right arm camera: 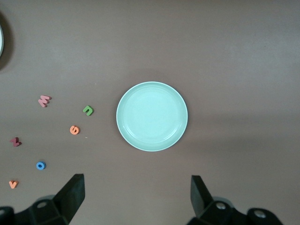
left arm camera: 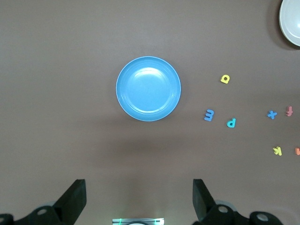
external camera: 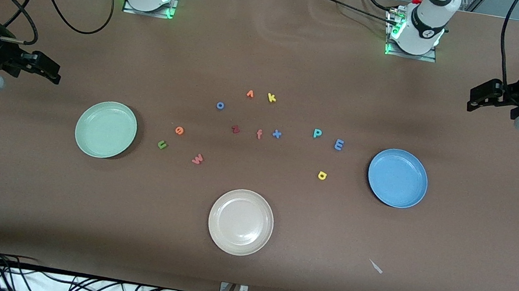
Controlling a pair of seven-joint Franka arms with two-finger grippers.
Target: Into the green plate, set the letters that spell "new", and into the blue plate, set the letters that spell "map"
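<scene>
Above the bench ends, both arms wait, each tool spread wide and holding nothing: left tool (left arm camera: 138, 199) over the blue plate (left arm camera: 148, 88), right tool (right arm camera: 137, 199) over the green plate (right arm camera: 152, 116). Only the front view shows the beige plate (external camera: 240, 222) whole. Loose between plates lie n (external camera: 162, 144), e (external camera: 179, 130), w (external camera: 197, 159), m (external camera: 339, 145), p (external camera: 317, 133), a (external camera: 322, 175).

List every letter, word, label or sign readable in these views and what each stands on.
All are loose foam letters on the brown table, as they read in the front view:
"u" green
"e" orange, turned
"w" salmon
"o" blue
"z" dark red
"f" orange-red
"x" blue
"k" yellow
"P" teal
"E" blue
"a" yellow, turned
Orange letter beside k: unclear.
Plates: no text.
</scene>
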